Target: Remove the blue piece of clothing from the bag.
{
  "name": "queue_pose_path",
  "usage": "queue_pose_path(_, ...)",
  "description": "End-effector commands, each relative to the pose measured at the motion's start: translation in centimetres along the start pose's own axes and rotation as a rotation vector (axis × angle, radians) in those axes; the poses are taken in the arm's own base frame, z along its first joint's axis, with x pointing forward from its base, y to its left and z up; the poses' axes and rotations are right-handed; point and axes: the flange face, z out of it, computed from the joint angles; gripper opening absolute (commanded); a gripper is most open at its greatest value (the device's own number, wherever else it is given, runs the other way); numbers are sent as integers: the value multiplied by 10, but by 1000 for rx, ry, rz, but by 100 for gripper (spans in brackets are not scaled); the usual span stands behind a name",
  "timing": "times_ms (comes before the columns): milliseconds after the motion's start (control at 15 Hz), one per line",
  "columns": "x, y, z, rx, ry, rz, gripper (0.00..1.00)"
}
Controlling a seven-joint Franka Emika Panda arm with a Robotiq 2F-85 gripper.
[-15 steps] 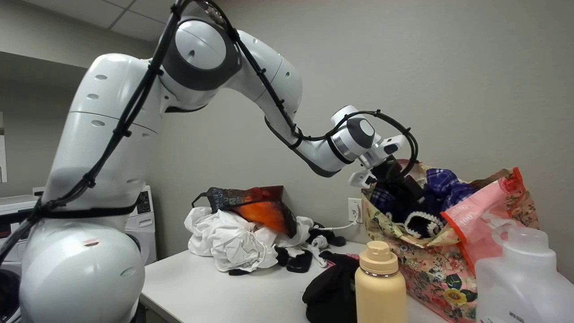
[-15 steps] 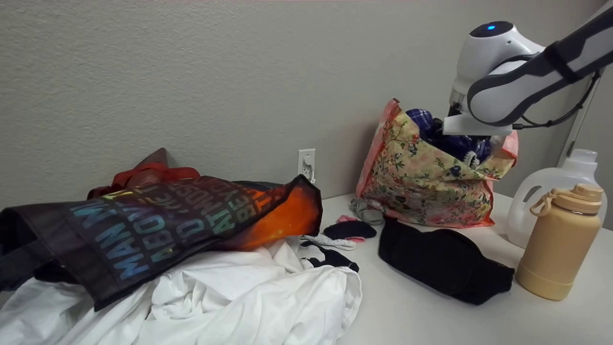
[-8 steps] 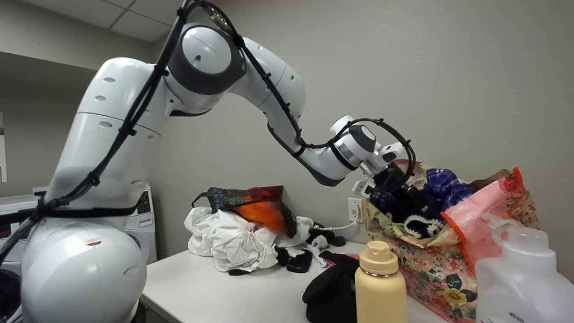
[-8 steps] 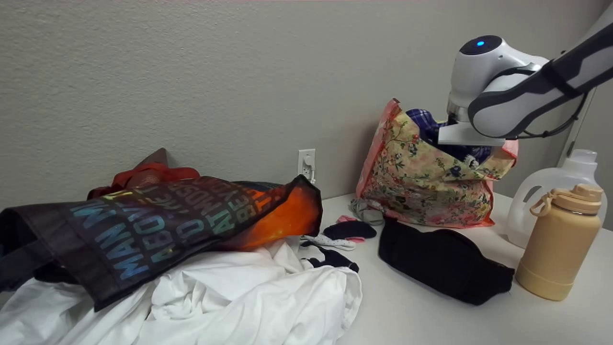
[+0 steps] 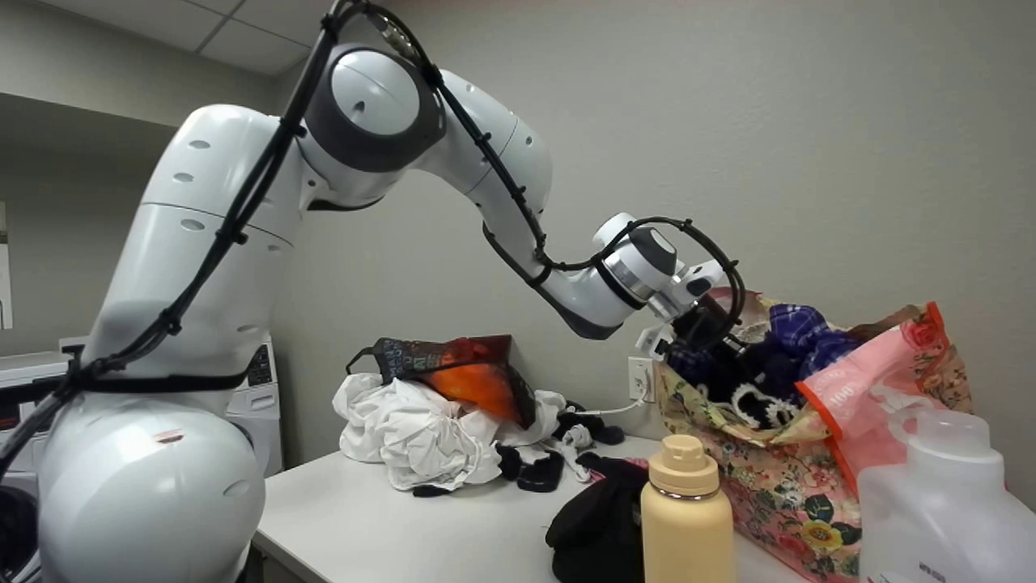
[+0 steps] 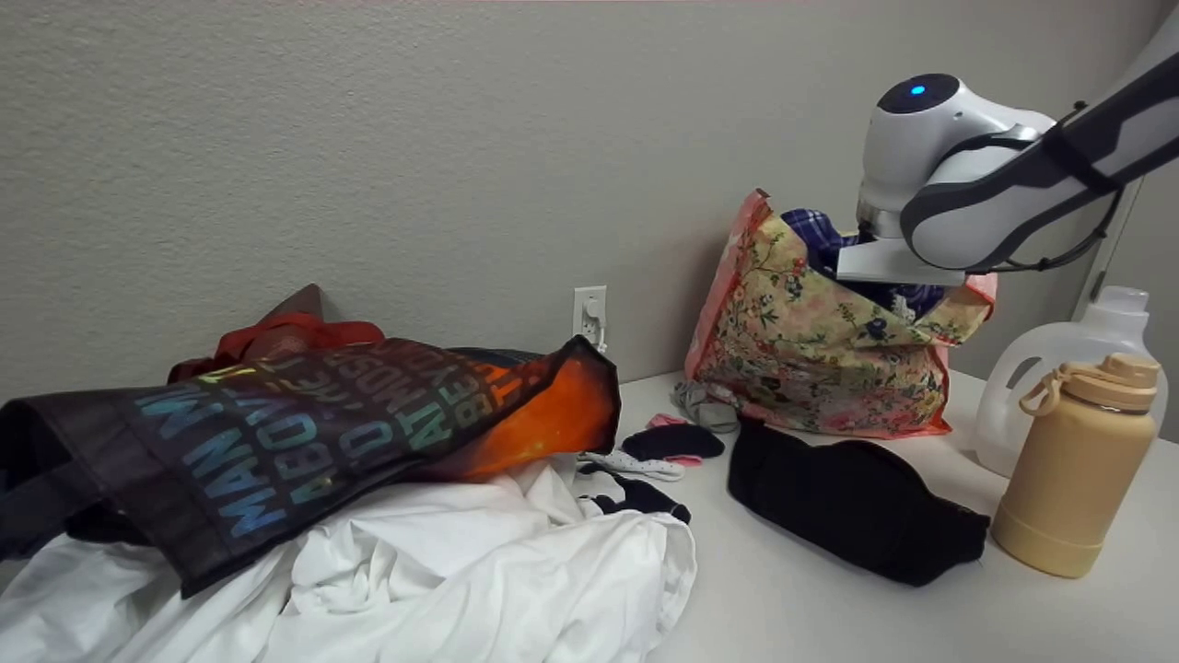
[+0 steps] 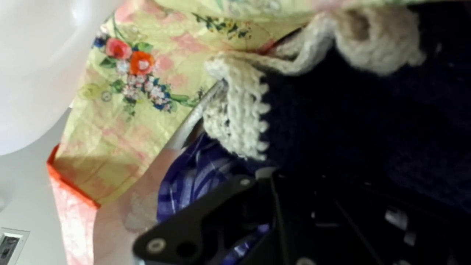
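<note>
The bag (image 5: 777,482), cream with a floral print, stands upright on the table against the wall, full of cloth. In its mouth lies the blue piece of clothing (image 7: 331,110), dark navy with a crocheted white trim (image 7: 243,110). My gripper (image 7: 305,178) reaches down into the opening, its fingers shut and sunk in the navy cloth just beyond the trim. It is very dark there, so the fold between the fingertips is hard to make out. In an exterior view the gripper (image 5: 732,344) shows at the bag's near rim; the white camera mount hides it in the other angle.
Bright blue plaid cloth (image 7: 198,180) is packed beside the garment. A pink-red plastic bag (image 5: 882,380) overlaps the rim. A tan bottle (image 6: 1078,470), a translucent jug (image 5: 939,502) and a black cloth (image 6: 857,506) stand or lie close by. White laundry (image 5: 437,437) covers the far table.
The arm has come down and slightly deeper into the bag, then nearly stopped. The gripper has gone from open to shut, and the white trim near it has bunched a little.
</note>
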Motion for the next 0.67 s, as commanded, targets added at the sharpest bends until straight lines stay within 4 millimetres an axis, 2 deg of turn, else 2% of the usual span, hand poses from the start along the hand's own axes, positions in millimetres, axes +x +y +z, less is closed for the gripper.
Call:
queue_pose_path(0,1,-7,-17,4,5,27,7)
queue_pose_path(67,4,-10,-25,6,18,40,7)
queue_pose_path(267,22,-16,-67,26,58,114,7)
queue_pose_path(600,58,-3,-145,9,133,241,7)
